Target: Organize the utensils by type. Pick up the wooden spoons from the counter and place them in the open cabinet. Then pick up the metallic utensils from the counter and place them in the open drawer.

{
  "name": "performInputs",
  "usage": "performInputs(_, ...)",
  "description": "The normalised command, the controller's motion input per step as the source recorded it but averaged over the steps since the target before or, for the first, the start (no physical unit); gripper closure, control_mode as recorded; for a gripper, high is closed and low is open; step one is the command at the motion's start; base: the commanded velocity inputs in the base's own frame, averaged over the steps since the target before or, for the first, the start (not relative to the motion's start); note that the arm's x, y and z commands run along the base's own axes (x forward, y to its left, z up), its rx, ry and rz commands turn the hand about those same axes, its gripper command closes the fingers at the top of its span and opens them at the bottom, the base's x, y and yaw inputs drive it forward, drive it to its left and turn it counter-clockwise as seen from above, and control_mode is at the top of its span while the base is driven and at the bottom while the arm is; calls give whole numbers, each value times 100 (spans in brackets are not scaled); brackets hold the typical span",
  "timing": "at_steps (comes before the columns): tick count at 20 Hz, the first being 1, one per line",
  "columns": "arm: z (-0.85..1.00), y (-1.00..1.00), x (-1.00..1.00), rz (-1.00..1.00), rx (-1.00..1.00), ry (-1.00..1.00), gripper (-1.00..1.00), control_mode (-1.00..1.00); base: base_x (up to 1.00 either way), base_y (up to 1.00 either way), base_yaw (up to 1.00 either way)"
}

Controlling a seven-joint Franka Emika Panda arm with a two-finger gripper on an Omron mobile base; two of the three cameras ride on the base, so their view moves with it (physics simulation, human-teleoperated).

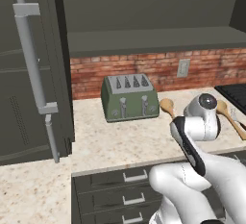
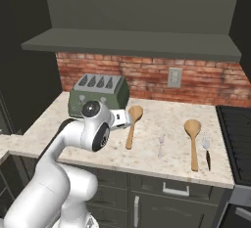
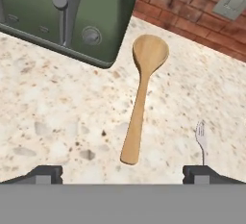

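Both wooden spoons point(image 2: 131, 125) and the metal cutlery point(image 2: 161, 145) are found on the counter point(image 2: 162, 119). Nothing has been stowed. The tool point(image 3: 122, 172) is spread wide, empty.

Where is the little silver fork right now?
In the right base view, the small silver fork lies flat on the counter between the two wooden spoons, near the front edge.

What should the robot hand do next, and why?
Probably drop straight down onto the nearer wooden spoon and close on its handle. The gripper hangs open above it, holding nothing, and the spoon lies flat on the counter beside the toaster.
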Motion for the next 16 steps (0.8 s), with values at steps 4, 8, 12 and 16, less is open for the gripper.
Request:
performInputs(4,-11,-18,59,0,2,1,-100,-100,0,0,0)
performInputs(8,-18,-8,51,0,3,1,-100,-100,0,0,0)
performInputs(12,-24,-8,43,0,6,3,-100,-100,0,0,0)
performInputs(16,-24,-12,34,0,6,7,-100,-100,0,0,0)
